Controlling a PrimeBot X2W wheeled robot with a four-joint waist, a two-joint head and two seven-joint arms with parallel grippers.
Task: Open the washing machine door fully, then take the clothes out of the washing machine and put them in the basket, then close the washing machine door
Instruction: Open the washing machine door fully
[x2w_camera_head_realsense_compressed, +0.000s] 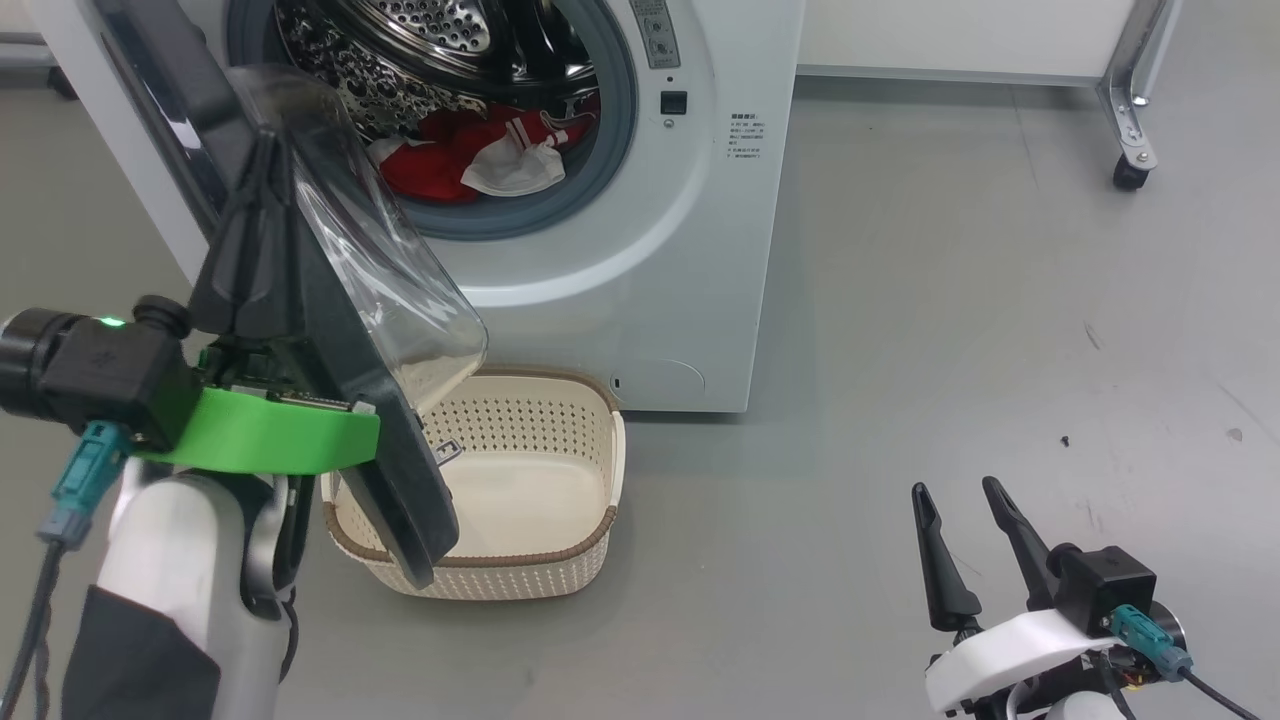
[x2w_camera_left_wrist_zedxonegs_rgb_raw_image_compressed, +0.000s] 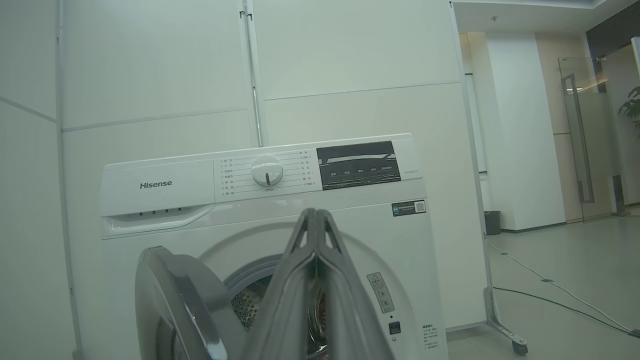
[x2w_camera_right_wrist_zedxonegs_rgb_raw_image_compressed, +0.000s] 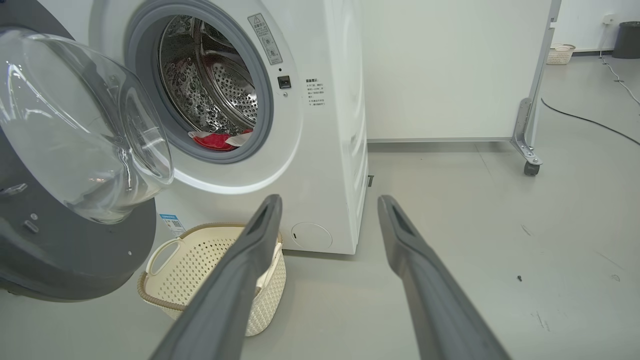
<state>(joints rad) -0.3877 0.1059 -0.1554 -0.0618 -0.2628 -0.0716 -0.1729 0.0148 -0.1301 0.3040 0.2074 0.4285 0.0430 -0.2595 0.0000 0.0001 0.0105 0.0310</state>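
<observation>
While we are facing grey floor (x2w_camera_head_realsense_compressed: 900, 300), our left gripper (x2w_camera_head_realsense_compressed: 266, 142) is sitting clenched beside the washing machine door (x2w_camera_head_realsense_compressed: 400, 480), right gripper (x2w_camera_head_realsense_compressed: 954, 487) released. That door is overhanging the basket (x2w_camera_head_realsense_compressed: 560, 578); clothes (x2w_camera_head_realsense_compressed: 440, 165) are lying in the drum (x2w_camera_head_realsense_compressed: 420, 25).

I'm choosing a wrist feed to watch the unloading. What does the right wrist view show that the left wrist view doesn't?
Right wrist, not left: red clothes in the drum, the basket on the floor, the right gripper open. Left wrist, not right: the dial and brand name, the left gripper shut. Both: the washing machine with the washing machine door swung open.
</observation>
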